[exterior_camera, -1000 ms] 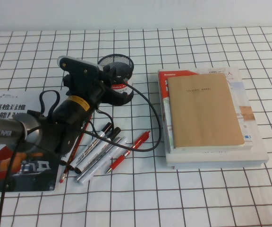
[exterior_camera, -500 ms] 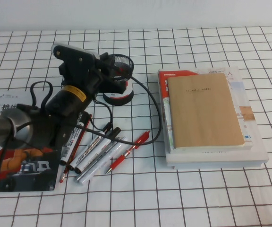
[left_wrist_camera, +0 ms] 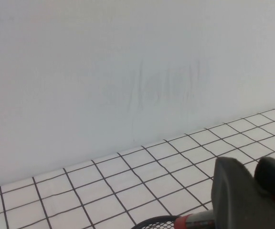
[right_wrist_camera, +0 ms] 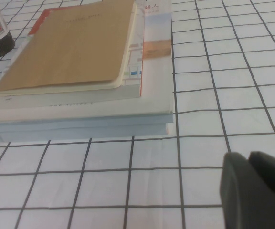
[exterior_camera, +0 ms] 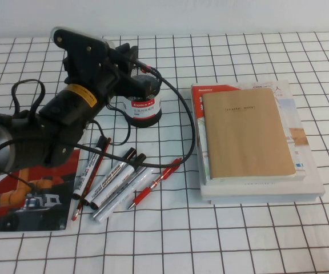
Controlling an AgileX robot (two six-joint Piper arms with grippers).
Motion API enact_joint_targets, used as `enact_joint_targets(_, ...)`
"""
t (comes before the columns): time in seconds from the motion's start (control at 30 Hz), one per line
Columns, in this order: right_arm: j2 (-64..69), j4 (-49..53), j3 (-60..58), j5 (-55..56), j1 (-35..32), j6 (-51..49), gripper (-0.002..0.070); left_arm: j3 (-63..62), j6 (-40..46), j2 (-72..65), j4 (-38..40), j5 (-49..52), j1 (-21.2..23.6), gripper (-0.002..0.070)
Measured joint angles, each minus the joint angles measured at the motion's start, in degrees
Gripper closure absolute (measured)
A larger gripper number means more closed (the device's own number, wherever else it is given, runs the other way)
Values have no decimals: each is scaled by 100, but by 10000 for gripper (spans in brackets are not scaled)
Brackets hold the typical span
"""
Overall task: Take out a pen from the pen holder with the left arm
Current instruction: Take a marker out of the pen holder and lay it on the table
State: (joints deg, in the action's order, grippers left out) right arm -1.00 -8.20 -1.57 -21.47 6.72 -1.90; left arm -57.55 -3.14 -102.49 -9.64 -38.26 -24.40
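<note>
The black mesh pen holder (exterior_camera: 143, 104) with a white and red label stands at the back middle of the checked table. My left gripper (exterior_camera: 131, 61) hovers just over its rim on the left side. In the left wrist view, the left gripper (left_wrist_camera: 252, 168) is shut on a pen (left_wrist_camera: 195, 220) with a grey barrel and a red band, which lies over the holder's mesh rim (left_wrist_camera: 152, 223). My right gripper (right_wrist_camera: 248, 164) does not show in the high view; in its wrist view it sits low over bare table near the books, its fingers together with nothing between them.
Several markers (exterior_camera: 112, 180) and a red pen (exterior_camera: 156, 181) lie in front of the holder. A brochure (exterior_camera: 21, 194) lies at the left. A stack of books (exterior_camera: 250, 137) with a tan notebook on top sits at the right, also in the right wrist view as the book stack (right_wrist_camera: 70, 52).
My left arm has risen and swung back to the left, lifting its gripper above the holder. The holder's label, covered before, now shows.
</note>
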Motion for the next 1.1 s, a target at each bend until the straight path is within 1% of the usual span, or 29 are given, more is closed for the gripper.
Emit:
enact_joint_targets(0.13, 0, 0, 0, 0, 0, 0, 690, 0, -10, 283, -46, 375, 0, 629)
enact_joint_targets(0.33, 0, 0, 0, 0, 0, 0, 690, 0, -10, 944, -155, 1312, 0, 629)
enact_joint_targets(0.67, 0, 0, 0, 0, 0, 0, 690, -16, -247, 2180, -166, 3359, 0, 629)
enact_joint_targets(0.77, 0, 0, 0, 0, 0, 0, 690, -312, -257, 2343, -166, 4364, 0, 629)
enact_joint_targets(0.93, 0, 0, 0, 0, 0, 0, 690, -1220, -246, 2334, -38, 6615, 0, 629)
enact_joint_targets(1.0, 0, 0, 0, 0, 0, 0, 690, -1627, -79, 2262, 159, 7413, 0, 629)
enact_joint_targets(1.1, 0, 0, 0, 0, 0, 0, 690, -2228, 464, 2057, 626, 8421, 0, 629)
